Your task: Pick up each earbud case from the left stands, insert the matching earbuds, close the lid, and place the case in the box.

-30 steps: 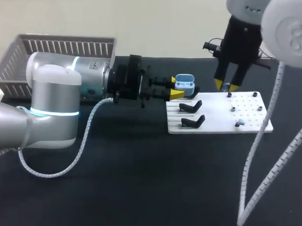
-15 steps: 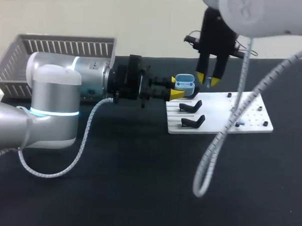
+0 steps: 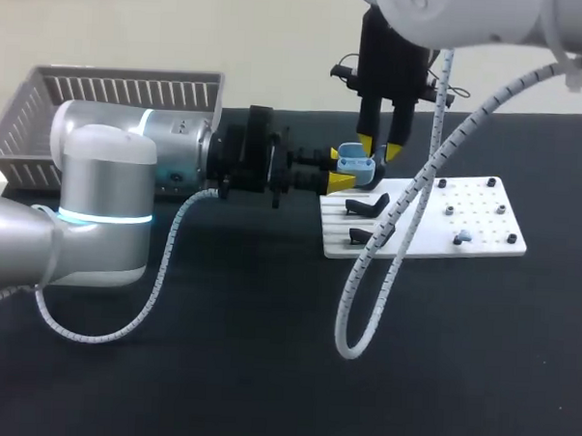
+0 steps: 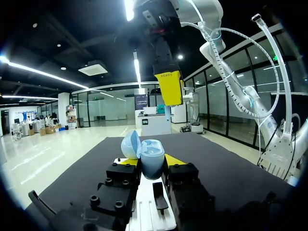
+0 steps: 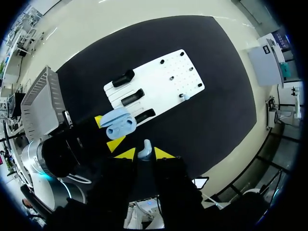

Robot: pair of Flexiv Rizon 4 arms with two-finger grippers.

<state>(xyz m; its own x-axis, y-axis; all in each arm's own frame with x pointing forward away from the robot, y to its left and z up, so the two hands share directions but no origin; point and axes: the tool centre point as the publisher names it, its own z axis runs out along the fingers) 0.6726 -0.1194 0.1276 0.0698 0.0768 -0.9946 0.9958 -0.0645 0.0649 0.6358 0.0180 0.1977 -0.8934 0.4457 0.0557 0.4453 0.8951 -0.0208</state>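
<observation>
Tool on the right [image 3: 379, 150], pinching a tiny pale-blue earbud [image 5: 145, 146], comes over the open blue plastic case [image 3: 356, 163] gripped by the left tool [image 3: 339, 169], ready to pop it in.

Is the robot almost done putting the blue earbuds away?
Not yet. Done: the blue case is off its stand, lid open, gripped by the left gripper. In hand: the right gripper holds one earbud just above the case. Left: a second earbud lies on the white board, then the lid must shut and the case go in the basket.
</observation>
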